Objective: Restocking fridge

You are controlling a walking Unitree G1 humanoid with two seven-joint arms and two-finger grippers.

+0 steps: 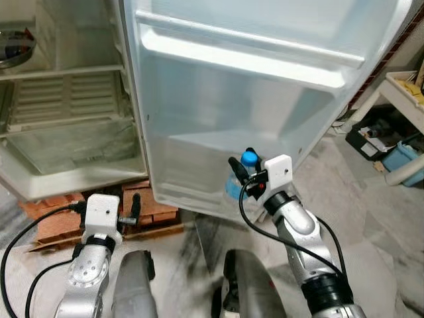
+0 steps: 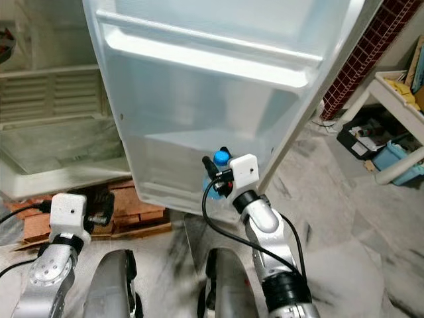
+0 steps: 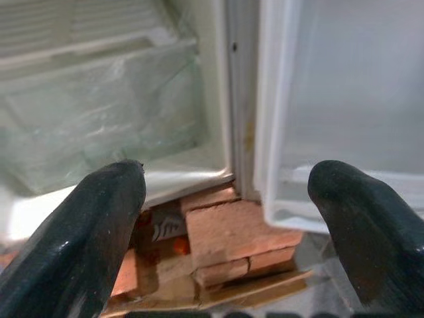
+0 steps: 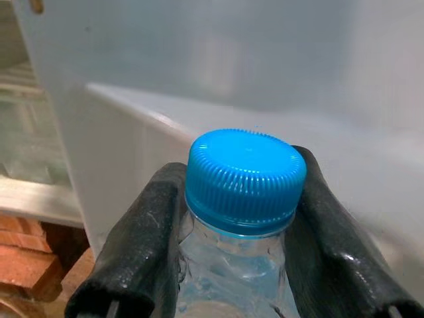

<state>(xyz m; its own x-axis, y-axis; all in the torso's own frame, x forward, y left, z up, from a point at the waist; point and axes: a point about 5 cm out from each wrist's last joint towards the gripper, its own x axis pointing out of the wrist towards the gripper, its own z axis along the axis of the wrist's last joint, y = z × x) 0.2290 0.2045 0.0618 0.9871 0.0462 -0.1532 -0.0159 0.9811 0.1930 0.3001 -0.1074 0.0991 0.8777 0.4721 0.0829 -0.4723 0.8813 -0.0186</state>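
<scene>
I am standing in front of an open fridge (image 1: 66, 132) that fills the upper left of the frame, with its white door (image 1: 252, 99) swung wide across the centre. My right hand (image 1: 240, 167) is raised at the lower centre, its two black fingers (image 4: 142, 232) closed on the neck of a clear water bottle (image 4: 238, 265) with a blue cap (image 4: 245, 175). The bottle is upright, just at the front edge of the door's bottom shelf (image 1: 218, 192); I cannot tell whether it rests on the shelf. Higher on the door, a long white rail (image 1: 245, 56) crosses the upper part of the frame.

My left hand (image 3: 225, 192) hangs low at the lower left, its fingers spread wide apart and holding nothing. It points toward the foot of the fridge, where the cabinet sits on red bricks (image 3: 225, 232). Inside the cabinet there is a pale shelf (image 1: 63, 69) and, under it, a clear drawer (image 1: 73, 142).

The floor (image 1: 371, 225) is grey mottled stone, smudged dark near my legs at the bottom centre. At the right edge stands a white table frame (image 1: 397, 86), with a dark box (image 1: 371, 136) and a blue container (image 1: 404, 162) on the floor under it. In the right eye view a dark red tiled wall (image 2: 371, 46) shows at the upper right.
</scene>
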